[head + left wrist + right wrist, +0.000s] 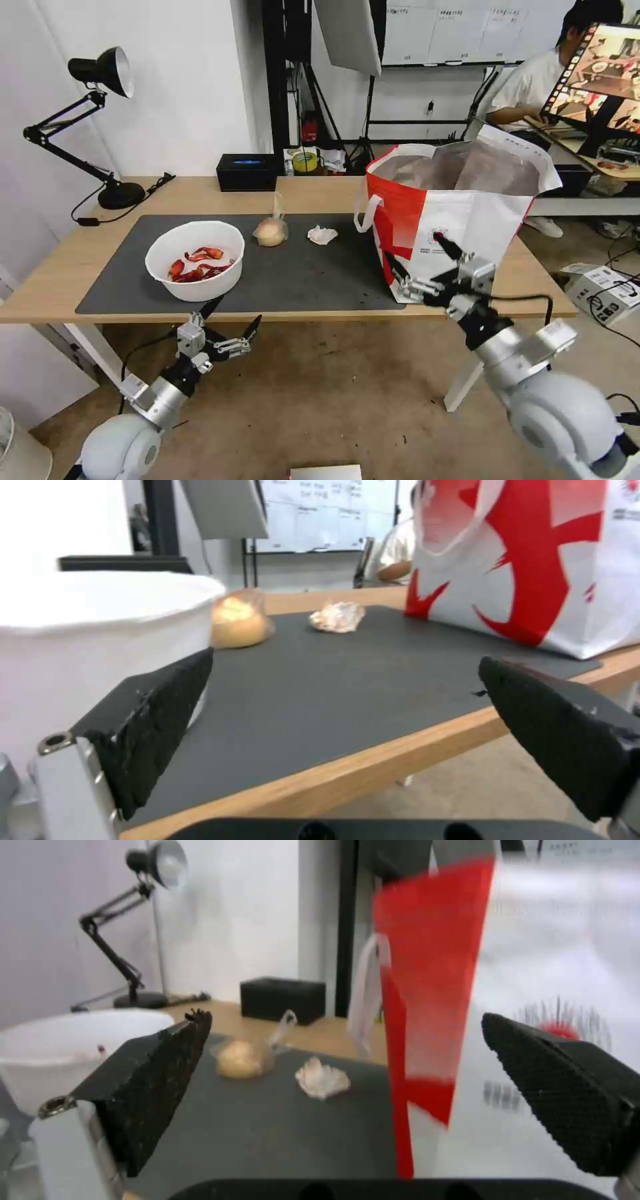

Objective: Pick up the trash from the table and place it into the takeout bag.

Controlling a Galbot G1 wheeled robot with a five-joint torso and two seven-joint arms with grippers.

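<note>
Left tool point(231, 319), jaws spread and empty, is held just in front of and above the light-wood table point(200, 195) front edge beside the white round bowl of red crayfish shells point(195, 259). Right tool point(419, 255), likewise spread and empty, faces the upright red-and-white takeout bag point(460, 220), its mouth gaping upward.

You have the bowl point(195, 259) left on the mat point(293, 273), bun bag point(271, 231) and tissue point(322, 234) mid-mat, takeout bag point(460, 213) right.

Your left arm reaches forward low on your left, its silver wrist angled upward. Your left gripper point(231, 315) sits just in front of and slightly above the counter point(320, 313) edge, its two black fingers point(153, 720) spread wide apart and holding nothing. Your right arm extends from the lower right, elbow bent, forearm rising toward the middle. Your right gripper point(417, 257) is raised higher than the left, its fingers point(157, 1085) also spread wide and empty.
</note>
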